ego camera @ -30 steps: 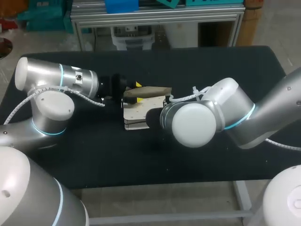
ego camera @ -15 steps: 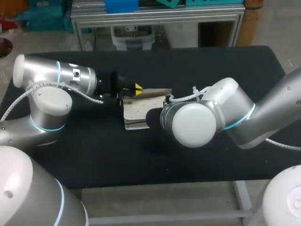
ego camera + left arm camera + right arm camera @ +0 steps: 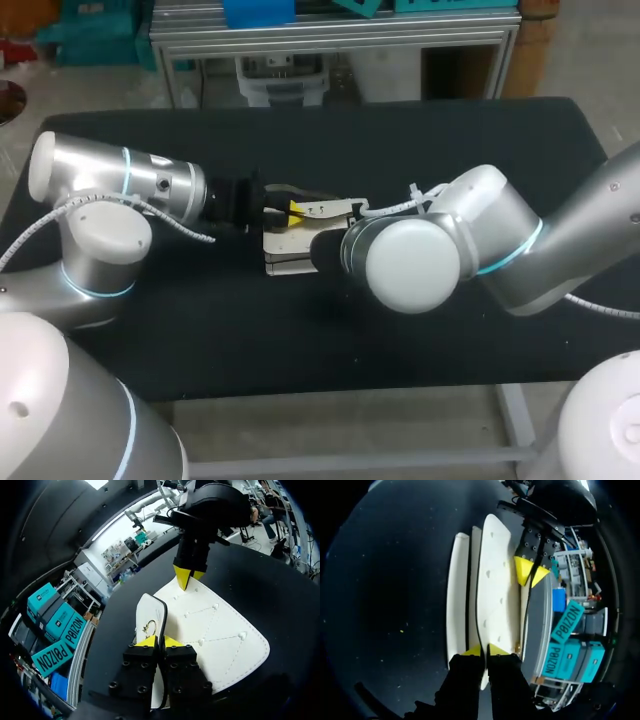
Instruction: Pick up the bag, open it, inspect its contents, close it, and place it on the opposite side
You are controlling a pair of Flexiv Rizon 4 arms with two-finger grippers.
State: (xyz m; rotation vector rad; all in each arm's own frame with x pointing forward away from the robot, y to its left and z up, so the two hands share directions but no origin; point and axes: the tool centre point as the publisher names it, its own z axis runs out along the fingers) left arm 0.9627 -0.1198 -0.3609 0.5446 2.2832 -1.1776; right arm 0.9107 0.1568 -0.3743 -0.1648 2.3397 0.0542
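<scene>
The head view looks down from above and behind on the whole table [image 3: 450, 140]. The wrist views sit close behind the left gripper [image 3: 159, 641] and the right gripper [image 3: 484, 650], facing each other across the white bag [image 3: 287, 245], which all three views share.

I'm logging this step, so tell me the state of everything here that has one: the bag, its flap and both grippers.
white bag, lying flat, partly open.
flap, lifted off the bag's body, pinched at its edge.
left gripper, shut on the flap.
right gripper, shut on the white bag's far edge.
</scene>
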